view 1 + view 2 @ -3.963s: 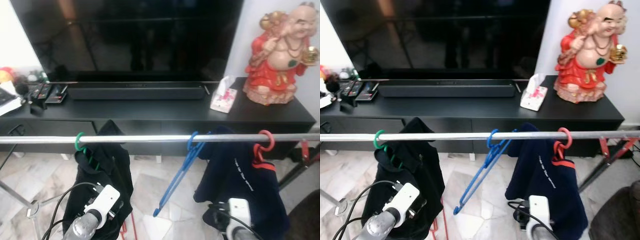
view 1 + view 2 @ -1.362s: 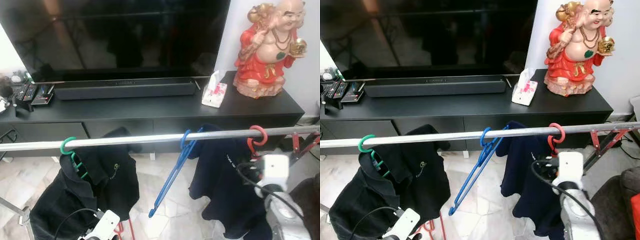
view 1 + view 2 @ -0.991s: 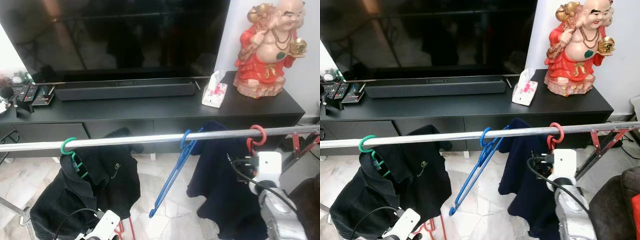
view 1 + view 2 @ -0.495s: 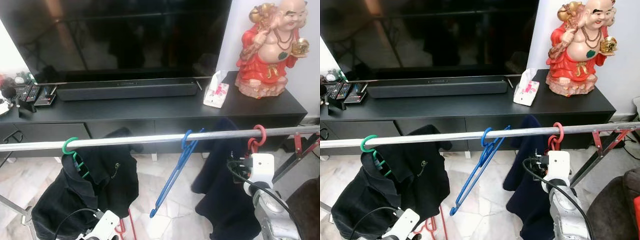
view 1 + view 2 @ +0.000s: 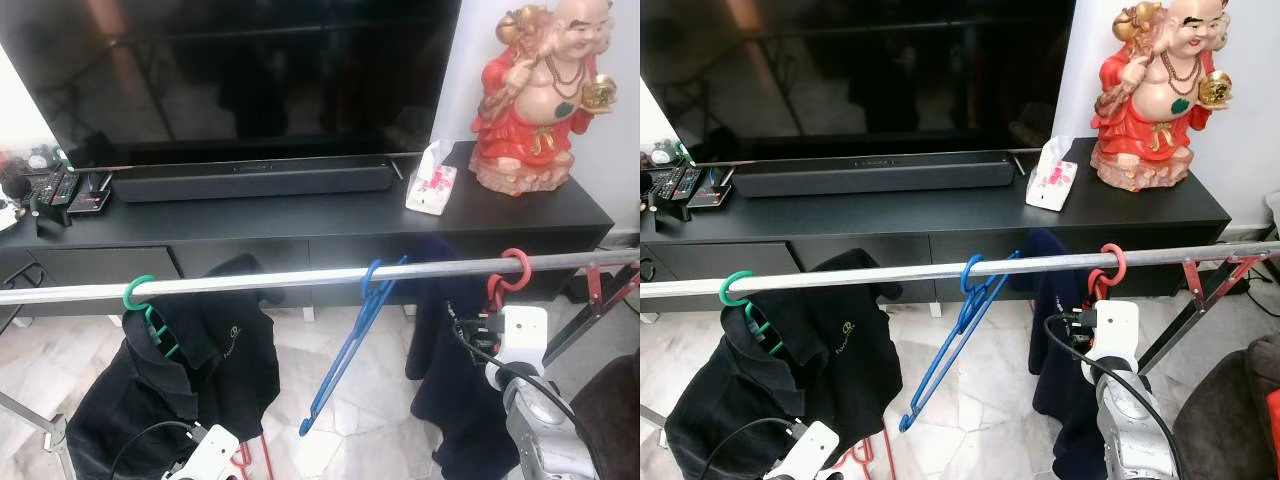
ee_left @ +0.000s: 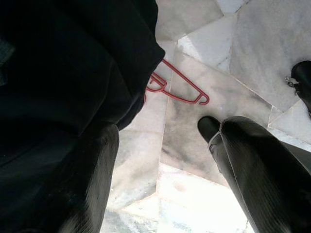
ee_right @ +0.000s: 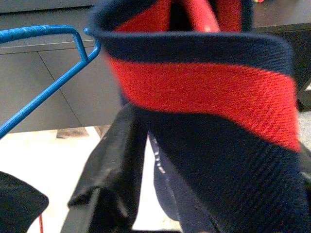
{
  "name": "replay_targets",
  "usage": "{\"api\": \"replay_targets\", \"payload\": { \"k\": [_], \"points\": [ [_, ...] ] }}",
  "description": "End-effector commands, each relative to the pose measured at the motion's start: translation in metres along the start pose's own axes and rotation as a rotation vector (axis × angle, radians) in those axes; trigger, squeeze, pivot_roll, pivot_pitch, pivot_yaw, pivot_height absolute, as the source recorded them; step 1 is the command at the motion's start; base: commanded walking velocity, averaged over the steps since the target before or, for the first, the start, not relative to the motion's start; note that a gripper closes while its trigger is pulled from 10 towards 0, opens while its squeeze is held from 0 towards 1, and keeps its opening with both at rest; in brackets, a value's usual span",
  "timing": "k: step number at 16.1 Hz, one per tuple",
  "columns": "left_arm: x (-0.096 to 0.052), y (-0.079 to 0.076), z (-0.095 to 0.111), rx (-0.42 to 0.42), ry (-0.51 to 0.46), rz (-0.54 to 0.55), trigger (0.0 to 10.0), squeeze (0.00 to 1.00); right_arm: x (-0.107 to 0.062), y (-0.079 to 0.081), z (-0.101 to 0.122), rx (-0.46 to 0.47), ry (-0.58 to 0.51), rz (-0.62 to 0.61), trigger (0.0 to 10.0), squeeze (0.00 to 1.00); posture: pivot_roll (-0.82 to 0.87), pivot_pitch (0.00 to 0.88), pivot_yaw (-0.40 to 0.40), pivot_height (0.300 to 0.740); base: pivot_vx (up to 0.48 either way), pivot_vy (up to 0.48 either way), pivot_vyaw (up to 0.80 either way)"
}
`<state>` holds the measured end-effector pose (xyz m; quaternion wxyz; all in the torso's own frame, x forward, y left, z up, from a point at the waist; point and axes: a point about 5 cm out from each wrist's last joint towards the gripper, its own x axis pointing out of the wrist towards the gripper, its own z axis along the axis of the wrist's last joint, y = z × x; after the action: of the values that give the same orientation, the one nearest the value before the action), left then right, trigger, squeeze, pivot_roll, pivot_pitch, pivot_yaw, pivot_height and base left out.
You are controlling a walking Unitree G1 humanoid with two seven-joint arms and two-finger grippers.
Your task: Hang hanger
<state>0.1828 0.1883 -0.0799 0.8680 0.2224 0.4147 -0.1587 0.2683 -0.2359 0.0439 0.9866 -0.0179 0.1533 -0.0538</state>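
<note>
- Fingers of the right gripper (image 7: 160, 194) bracket the collar of the navy shirt (image 5: 455, 380), open around the fabric just under the red hanger (image 5: 507, 275); the collar's red band lies right at the jaws in the right wrist view.
- Directly above the jaws, the red hanger's hook already sits over the rail (image 5: 300, 279), so the step in hand looks like settling or finishing the hang.
- Judged from this, the next move calls for drawing the gripper down and back without dragging the hook off the rail.
- Beside the jaws, toward the robot's left, a blue hanger (image 5: 350, 345) dangles empty from the rail, near enough to snag.
- Farther that way, a black shirt on a green hanger (image 5: 140, 296) hangs well apart.
- Left gripper (image 6: 160, 160) hangs low with its fingers spread open over the marble floor (image 6: 243, 58), where a second red hanger (image 6: 175, 90) lies beyond the fingertips.
- Past the rail stand the TV cabinet (image 5: 300, 225) and the rack's slanted leg (image 5: 1185, 310); open room lies below and behind the right gripper.
</note>
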Motion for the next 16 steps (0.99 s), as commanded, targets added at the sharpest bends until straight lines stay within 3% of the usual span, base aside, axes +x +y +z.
{"api": "replay_targets", "payload": {
  "k": [1,11,16],
  "points": [
    [-0.002,0.000,-0.010,-0.005,0.035,0.003,10.0,0.00,0.001,0.005,-0.001,0.011,0.000,0.015,0.0,0.00,-0.04,0.010,0.047,0.740,0.000,0.000,0.00],
    [-0.003,0.008,-0.009,0.015,0.036,0.038,10.0,0.00,0.004,0.009,0.002,0.017,-0.013,0.013,0.0,0.00,-0.04,0.000,0.052,0.740,0.000,0.000,0.00],
    [-0.002,0.007,-0.007,0.014,0.031,0.034,10.0,0.00,0.001,0.007,0.011,0.060,-0.098,-0.075,0.0,0.00,-0.04,0.000,0.055,0.740,0.000,0.000,0.00]
  ]
}}
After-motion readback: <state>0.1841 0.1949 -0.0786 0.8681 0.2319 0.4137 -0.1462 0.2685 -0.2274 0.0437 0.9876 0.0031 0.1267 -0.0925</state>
